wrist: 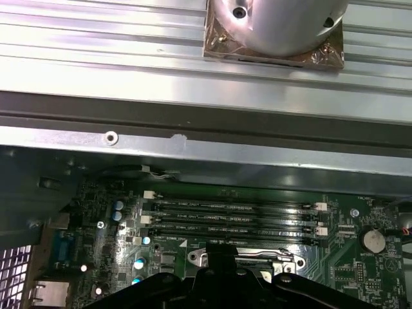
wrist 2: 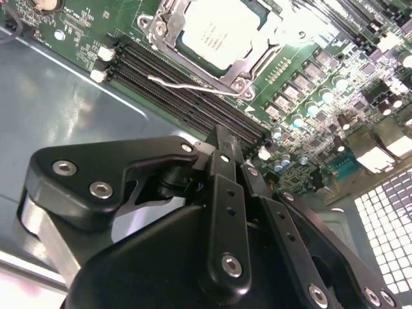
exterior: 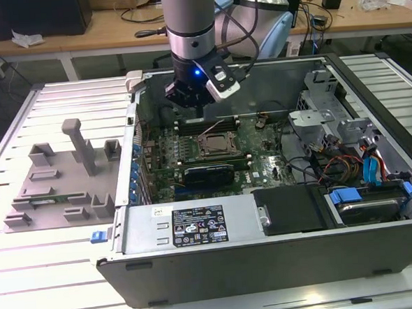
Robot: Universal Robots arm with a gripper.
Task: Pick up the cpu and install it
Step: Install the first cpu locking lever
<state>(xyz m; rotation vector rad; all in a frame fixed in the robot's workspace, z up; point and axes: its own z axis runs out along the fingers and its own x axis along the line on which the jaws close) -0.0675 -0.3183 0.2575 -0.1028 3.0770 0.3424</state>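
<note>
We see the gripper [exterior: 192, 99] hanging over the far part of the open computer case [exterior: 268, 259], above the row of memory slots [wrist 2: 187, 106] and just beyond the socket. In the second wrist view its black fingers [wrist 2: 225, 174] look drawn together with nothing between them, so we judge it closed and empty.

The cpu [wrist 2: 222, 29] lies flat in the socket frame [wrist 2: 248, 61] on the motherboard [exterior: 262, 161]; its pale metal top shows in the second wrist view, and in the exterior view it reads as a light square [exterior: 216, 145] inside the dark frame. We cannot tell from these pictures whether the chip is fully seated, but the thin retention lever [wrist 2: 187, 84] beside the frame is raised, not latched.

Risks, as we judge them: if the chip sits slightly askew, any downward press could bend contacts beneath it. The gripper is near the slots and small capacitors [wrist 2: 293, 106], so a low sideways pass could clip them or snag the lever.

The case holds the motherboard, a black box [exterior: 290, 209] near its front wall, a blue-handled drive bay [exterior: 366, 197] and a bundle of coloured cables [exterior: 347, 167]. On the exterior view's left, 1 grey fixture tray [exterior: 61, 181] sits on the table [exterior: 52, 276]
</note>
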